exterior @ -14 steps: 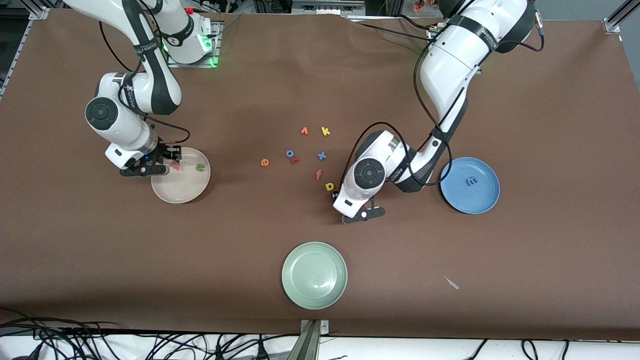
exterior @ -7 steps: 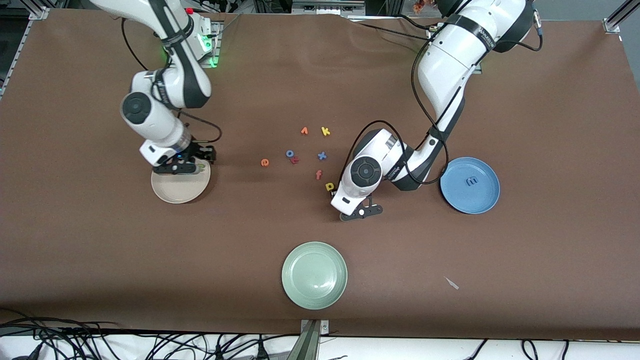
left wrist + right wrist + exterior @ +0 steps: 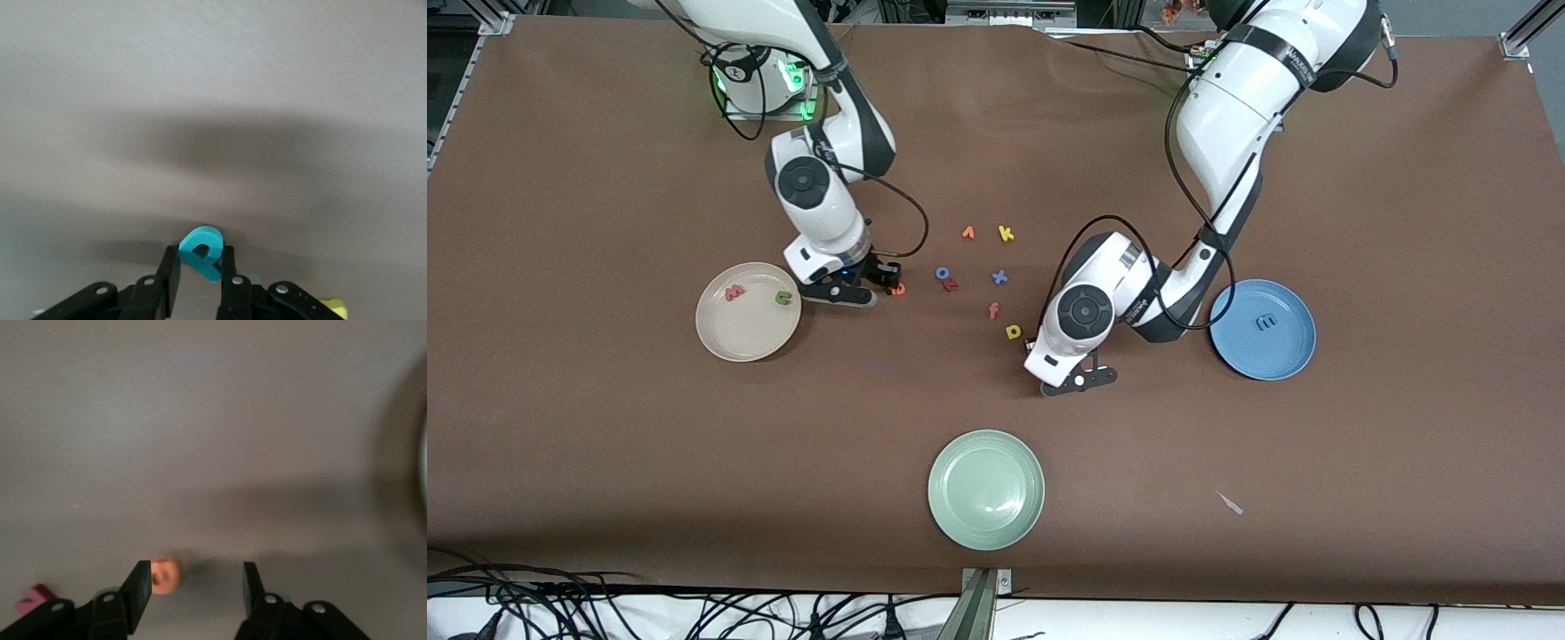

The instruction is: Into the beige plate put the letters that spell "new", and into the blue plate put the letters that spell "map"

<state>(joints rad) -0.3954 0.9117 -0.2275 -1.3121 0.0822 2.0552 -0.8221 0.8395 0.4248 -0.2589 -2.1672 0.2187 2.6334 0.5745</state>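
Observation:
The beige plate (image 3: 738, 333) holds the salmon-pink w (image 3: 735, 292) and the green n (image 3: 783, 297). My right gripper (image 3: 889, 281) (image 3: 193, 580) is open and low over the table beside that plate. The orange e (image 3: 899, 288) (image 3: 165, 575) lies between its fingers, close to one of them. My left gripper (image 3: 1034, 345) (image 3: 200, 257) is shut on the teal p (image 3: 202, 250), low beside the yellow a (image 3: 1013, 332) (image 3: 333, 308). The front view hides the p under the hand. The blue plate (image 3: 1263, 356) holds the blue m (image 3: 1264, 322).
Loose letters lie mid-table: orange f (image 3: 993, 310), blue x (image 3: 1000, 276), yellow k (image 3: 1006, 234), orange v (image 3: 967, 233), a blue one (image 3: 943, 273) and a red one (image 3: 951, 284). A pale green plate (image 3: 985, 489) sits nearer the front camera.
My right gripper left the w in the beige plate and moved toward mid-table to the orange e. My left gripper closed on the teal p.

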